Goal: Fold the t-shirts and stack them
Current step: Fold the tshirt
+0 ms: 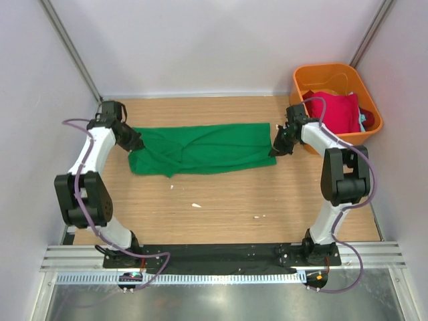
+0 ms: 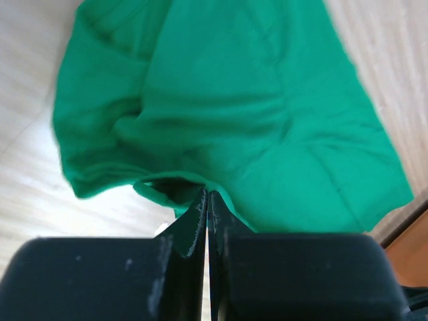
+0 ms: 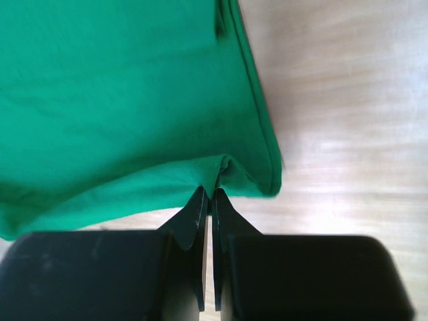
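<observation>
A bright green t-shirt lies stretched in a long band across the back of the wooden table. My left gripper is shut on its left end; in the left wrist view the tips pinch a fold of green cloth. My right gripper is shut on its right end; in the right wrist view the tips pinch the hem near a corner of the green shirt. A crimson red t-shirt lies in the orange bin, with a bit of teal cloth beside it.
The orange plastic bin stands at the back right, just behind my right arm. A few white scraps lie on the wood in front of the shirt. White walls close in the table on three sides.
</observation>
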Robot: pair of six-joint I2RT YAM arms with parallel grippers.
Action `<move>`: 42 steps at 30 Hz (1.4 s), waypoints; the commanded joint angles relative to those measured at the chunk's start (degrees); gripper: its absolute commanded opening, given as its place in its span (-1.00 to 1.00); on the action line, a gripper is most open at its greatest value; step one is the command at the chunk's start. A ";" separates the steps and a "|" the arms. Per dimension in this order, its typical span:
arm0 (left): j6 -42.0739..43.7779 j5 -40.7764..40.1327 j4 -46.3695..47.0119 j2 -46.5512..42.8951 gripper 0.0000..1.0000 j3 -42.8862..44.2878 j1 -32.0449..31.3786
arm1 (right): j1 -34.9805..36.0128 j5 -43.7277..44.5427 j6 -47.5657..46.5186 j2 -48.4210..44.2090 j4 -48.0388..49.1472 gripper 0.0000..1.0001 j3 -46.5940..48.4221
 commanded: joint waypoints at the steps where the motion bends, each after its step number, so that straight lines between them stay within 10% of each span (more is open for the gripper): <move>1: 1.24 2.16 2.02 4.37 -1.00 7.09 -0.27 | -0.18 0.05 -0.57 2.58 -2.55 -0.97 6.03; 16: 1.50 3.57 0.70 19.49 -1.00 25.73 -0.63 | -2.29 0.58 -0.49 12.51 -6.16 -0.98 16.07; 42: -0.25 -2.67 -4.49 29.16 -1.00 33.30 -0.10 | -2.91 -0.74 -0.05 20.86 -9.14 -0.92 26.96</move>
